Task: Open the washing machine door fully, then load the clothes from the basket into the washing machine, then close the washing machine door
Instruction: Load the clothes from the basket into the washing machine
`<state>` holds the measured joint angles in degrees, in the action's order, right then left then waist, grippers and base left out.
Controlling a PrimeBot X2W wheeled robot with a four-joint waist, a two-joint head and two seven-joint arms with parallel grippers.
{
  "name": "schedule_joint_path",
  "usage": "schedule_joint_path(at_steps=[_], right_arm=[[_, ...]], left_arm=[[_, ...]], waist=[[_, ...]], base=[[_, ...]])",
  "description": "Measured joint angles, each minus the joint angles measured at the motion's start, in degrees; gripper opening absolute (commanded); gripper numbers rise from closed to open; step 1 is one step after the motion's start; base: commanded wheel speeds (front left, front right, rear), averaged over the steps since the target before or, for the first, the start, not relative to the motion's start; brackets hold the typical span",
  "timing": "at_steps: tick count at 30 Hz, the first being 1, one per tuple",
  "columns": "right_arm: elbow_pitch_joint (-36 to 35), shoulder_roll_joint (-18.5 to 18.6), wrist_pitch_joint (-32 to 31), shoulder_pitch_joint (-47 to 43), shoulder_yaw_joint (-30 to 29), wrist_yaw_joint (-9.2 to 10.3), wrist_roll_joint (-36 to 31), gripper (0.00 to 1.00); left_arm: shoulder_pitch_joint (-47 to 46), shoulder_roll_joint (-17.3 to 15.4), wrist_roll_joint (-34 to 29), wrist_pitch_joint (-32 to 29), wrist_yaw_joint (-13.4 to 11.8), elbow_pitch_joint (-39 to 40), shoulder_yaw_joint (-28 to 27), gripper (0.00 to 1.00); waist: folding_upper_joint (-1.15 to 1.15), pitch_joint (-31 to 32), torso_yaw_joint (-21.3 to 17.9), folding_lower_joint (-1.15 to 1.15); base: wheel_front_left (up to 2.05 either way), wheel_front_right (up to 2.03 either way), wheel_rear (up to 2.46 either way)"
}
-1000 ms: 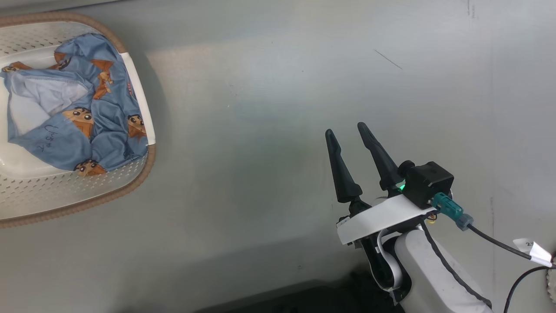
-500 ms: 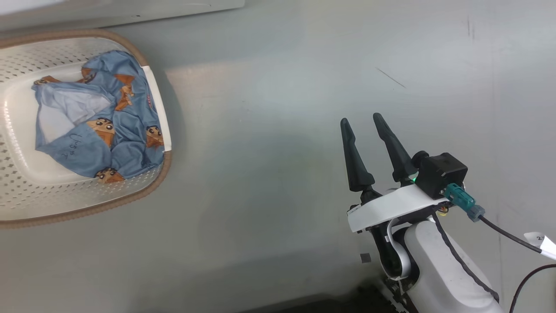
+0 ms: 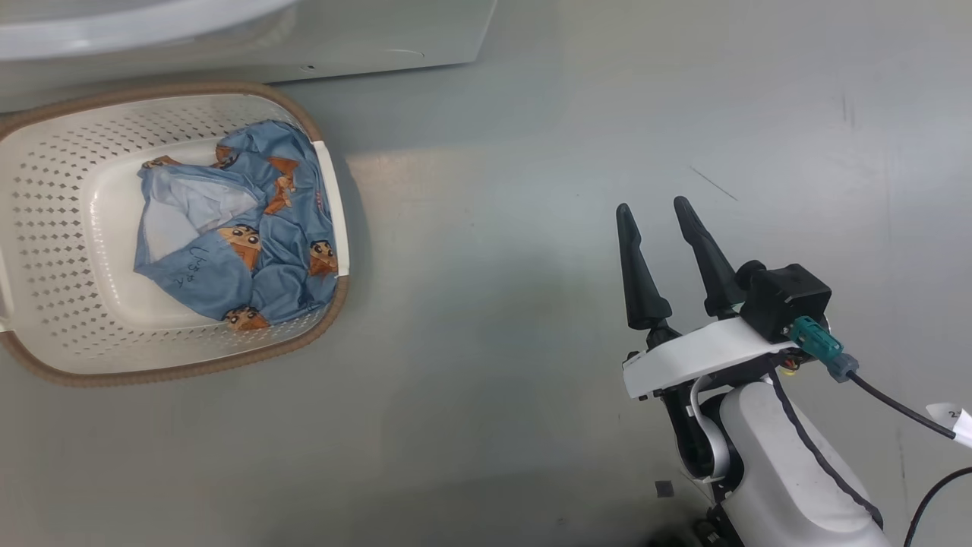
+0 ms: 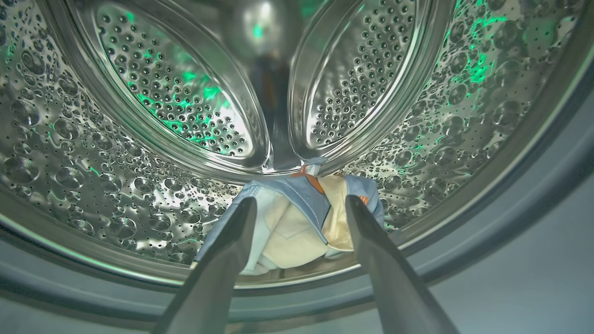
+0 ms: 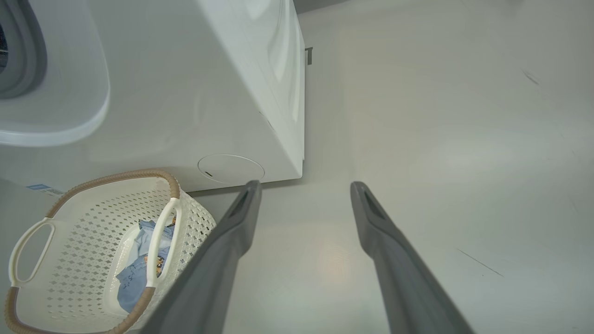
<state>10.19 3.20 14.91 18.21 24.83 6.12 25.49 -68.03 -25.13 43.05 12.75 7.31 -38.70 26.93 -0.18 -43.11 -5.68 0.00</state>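
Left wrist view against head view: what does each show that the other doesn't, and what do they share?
Left wrist, not head: the steel drum, a blue garment lying in it, the left gripper, jaws open, before it. Head, not left wrist: the basket holding a blue printed garment, the floor, the right gripper, open and empty. Both: the washing machine, and one such garment each.

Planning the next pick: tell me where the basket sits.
In the head view the basket sits on the floor at the left, just in front of the washing machine, well left of the right gripper.
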Motion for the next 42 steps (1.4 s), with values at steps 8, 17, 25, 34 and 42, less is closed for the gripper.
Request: schedule_joint_path(at_steps=[8, 17, 25, 34, 42], right_arm=[[1.51, 0.02, 0.00, -0.02, -0.87, -0.78, -0.43, 1.00], [2.85, 0.01, 0.00, -1.43, -3.77, -1.47, -0.42, 1.00], [4.11, 0.02, 0.00, -3.33, -4.76, -2.54, -1.36, 1.00], [4.76, -0.01, 0.00, -6.35, -5.42, -3.54, -1.53, 1.00], [5.56, -0.07, 0.00, -9.28, -5.36, -4.32, -2.27, 1.00]], left_arm=[[6.21, 0.52, 0.11, 1.60, 0.00, -0.14, 0.83, 1.00], [12.51, 1.32, 0.31, 1.78, 0.00, 1.20, -0.71, 1.00], [17.51, 1.19, -3.09, 1.78, -0.01, 6.22, -5.93, 1.00], [27.82, 2.87, -5.37, 1.77, -1.13, 9.93, -9.51, 1.00], [35.74, 3.85, -8.13, 1.78, -1.88, 14.72, -12.63, 1.00]], waist=[[0.00, 4.15, 1.82, 0.00], [0.00, 9.25, 3.11, 0.00], [0.00, 14.55, 3.95, 0.00], [0.00, 20.84, 4.17, 0.00], [0.00, 25.82, 4.05, 0.00]], base=[[0.00, 0.00, 0.00], [0.00, 0.00, 0.00], [0.00, 0.00, 0.00], [0.00, 0.00, 0.00], [0.00, 0.00, 0.00]])
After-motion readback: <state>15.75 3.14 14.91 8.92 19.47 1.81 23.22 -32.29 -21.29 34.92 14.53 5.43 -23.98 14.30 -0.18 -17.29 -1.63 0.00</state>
